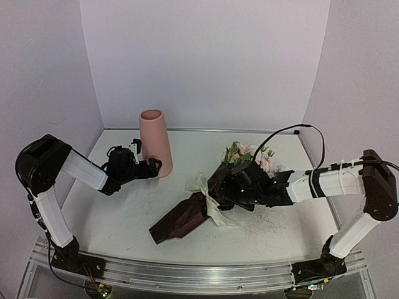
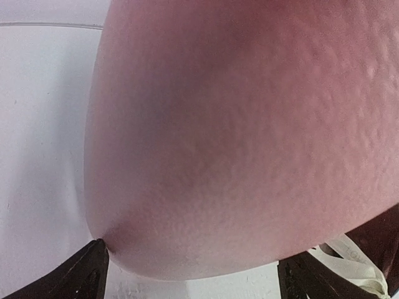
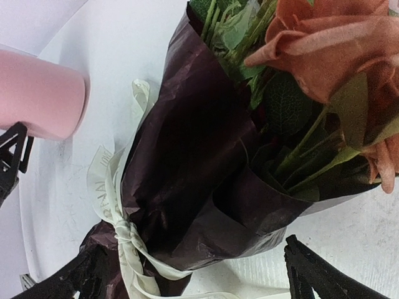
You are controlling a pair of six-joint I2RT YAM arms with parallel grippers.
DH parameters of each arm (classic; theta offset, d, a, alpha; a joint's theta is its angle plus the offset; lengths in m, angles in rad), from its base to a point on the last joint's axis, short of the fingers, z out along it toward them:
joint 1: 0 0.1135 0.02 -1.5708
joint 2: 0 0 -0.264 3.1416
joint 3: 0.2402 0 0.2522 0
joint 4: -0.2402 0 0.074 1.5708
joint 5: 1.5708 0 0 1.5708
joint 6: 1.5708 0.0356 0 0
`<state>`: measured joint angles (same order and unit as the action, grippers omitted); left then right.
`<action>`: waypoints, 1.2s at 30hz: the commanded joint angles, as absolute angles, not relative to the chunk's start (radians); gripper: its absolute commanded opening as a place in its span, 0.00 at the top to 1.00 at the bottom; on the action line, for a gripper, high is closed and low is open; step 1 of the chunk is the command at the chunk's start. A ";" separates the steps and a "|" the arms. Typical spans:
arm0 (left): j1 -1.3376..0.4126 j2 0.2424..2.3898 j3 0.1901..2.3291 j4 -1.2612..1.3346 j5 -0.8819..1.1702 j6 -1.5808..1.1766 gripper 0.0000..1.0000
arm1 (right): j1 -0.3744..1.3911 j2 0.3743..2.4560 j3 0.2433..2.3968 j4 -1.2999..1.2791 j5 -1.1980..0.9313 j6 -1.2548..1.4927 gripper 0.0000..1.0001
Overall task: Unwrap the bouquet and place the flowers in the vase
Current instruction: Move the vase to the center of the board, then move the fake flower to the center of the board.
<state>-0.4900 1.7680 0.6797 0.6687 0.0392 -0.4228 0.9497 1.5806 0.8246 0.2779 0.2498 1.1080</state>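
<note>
My right jaws stand wide apart with nothing held, one tip on each side of the bouquet, which lies on its side directly under and ahead of them. Nearest the tips is the dark red wrapping paper, crinkled and glossy, still folded round the bunch as a cone. Off to the left tip's side a cream ribbon is knotted round the narrow waist of the wrap, its loops trailing on the surface. Farther ahead, at the cone's open mouth, thin green stems and dark leaves rise into the flowers. A peach rose is closest to my camera, and paler pink and white blooms show from above. My left jaws are also spread wide, and right in front of them the vase fills the wrist view. It is matte salmon-pink, finely pebbled and plain, and it stands upright. One tip sits just at the edge of its lower wall, though I cannot tell whether it presses. I see nothing standing out of its open top. The bouquet lies well apart from it, toward my right arm. The surface is white and scuffed with grey marks. A metal rail runs along its near edge, and pale lilac walls close it in behind and at the sides.
</note>
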 commanded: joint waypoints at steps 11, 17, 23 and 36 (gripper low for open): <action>-0.474 1.929 0.863 0.751 0.115 -0.434 0.04 | 0.952 1.604 0.819 0.329 0.110 1.031 0.05; -0.474 1.752 0.716 0.736 0.171 -0.426 0.01 | 0.952 1.553 0.772 0.320 0.098 0.938 0.06; -0.476 1.554 0.569 0.626 0.377 -0.467 0.00 | 0.950 1.597 0.740 0.345 0.091 1.023 0.10; -0.527 1.459 0.492 0.467 0.528 -0.510 0.05 | 0.879 1.676 0.791 0.501 0.120 1.027 0.17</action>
